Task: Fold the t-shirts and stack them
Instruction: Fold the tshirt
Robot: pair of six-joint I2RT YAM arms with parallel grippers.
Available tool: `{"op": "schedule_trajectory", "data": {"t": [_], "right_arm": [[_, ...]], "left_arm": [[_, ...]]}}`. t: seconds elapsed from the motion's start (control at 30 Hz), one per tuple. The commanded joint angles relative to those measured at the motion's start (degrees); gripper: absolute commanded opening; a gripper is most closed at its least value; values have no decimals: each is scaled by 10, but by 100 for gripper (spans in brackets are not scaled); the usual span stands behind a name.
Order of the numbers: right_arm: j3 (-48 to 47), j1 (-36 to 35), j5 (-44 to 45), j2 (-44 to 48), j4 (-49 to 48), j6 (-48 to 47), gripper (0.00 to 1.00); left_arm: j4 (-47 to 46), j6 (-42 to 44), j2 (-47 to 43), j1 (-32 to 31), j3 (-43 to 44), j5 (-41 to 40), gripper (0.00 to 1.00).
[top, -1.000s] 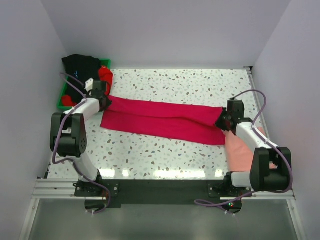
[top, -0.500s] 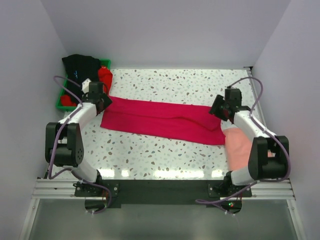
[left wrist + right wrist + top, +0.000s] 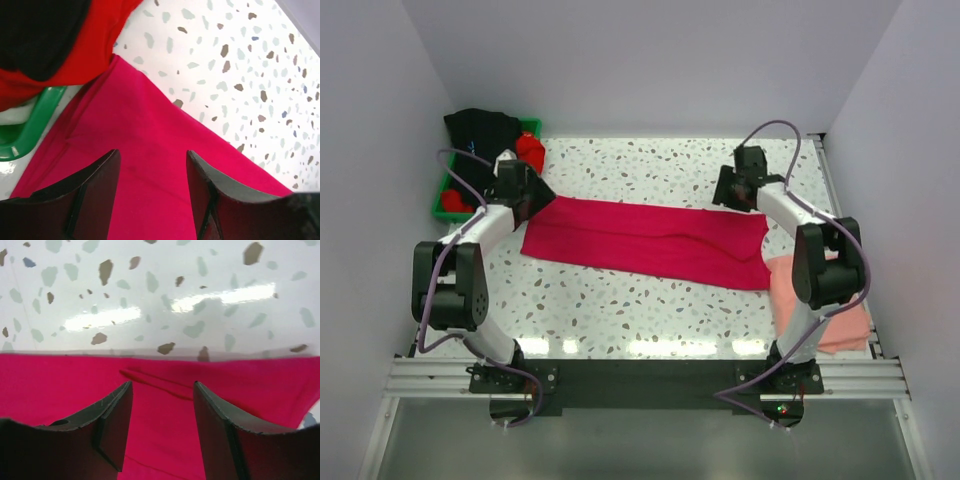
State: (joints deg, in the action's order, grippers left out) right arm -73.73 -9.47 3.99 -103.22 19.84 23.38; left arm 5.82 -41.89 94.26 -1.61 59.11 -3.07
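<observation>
Pink-red cloth lies flat in a long strip across the speckled worktop (image 3: 650, 165): it is the crimson-pink shirt (image 3: 645, 240). The left end effector (image 3: 152, 165) hangs over its left end, fingers apart and holding nothing. The right end effector (image 3: 162, 390) hangs over its far right edge, fingers apart too and empty. A salmon-pink shirt (image 3: 842, 325) lies at the near right. The black shirt (image 3: 480, 130) and the bright red shirt (image 3: 530, 150) sit heaped on the green tray (image 3: 440, 195) at the far left.

The crimson-pink t-shirt (image 3: 650, 243) lies flat, folded into a long strip.
</observation>
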Motion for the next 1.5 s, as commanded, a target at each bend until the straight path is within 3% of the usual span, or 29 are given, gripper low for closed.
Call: {"op": "schedule_trajectory", "data": {"t": [0.0,0.53,0.57,0.7,0.8,0.9,1.1,1.47], "right_arm": [[-48,-30,6,-28,4,-28,56],[-75,-82,45,-102,2,-47,57],[-74,-85,48,-102,2,-47,55],[-59,-92,60,-89,-2,-36,28],[-41,-93,70,-69,-2,-20,14],[-15,-95,67,-43,-8,-7,6],[46,-104,59,13,-23,17,1],[149,-164,61,123,-54,74,1]], "left_arm": [[-49,19,-4,-6,-2,52,60],[-77,17,-9,-12,-12,80,61],[-77,16,-9,-12,-13,78,61],[-77,15,-7,-12,-15,80,61],[-76,15,-8,-12,-15,81,60],[-76,14,-9,-12,-17,81,60],[-77,10,-11,-12,-18,83,59],[-78,8,-10,-14,-21,85,59]]}}
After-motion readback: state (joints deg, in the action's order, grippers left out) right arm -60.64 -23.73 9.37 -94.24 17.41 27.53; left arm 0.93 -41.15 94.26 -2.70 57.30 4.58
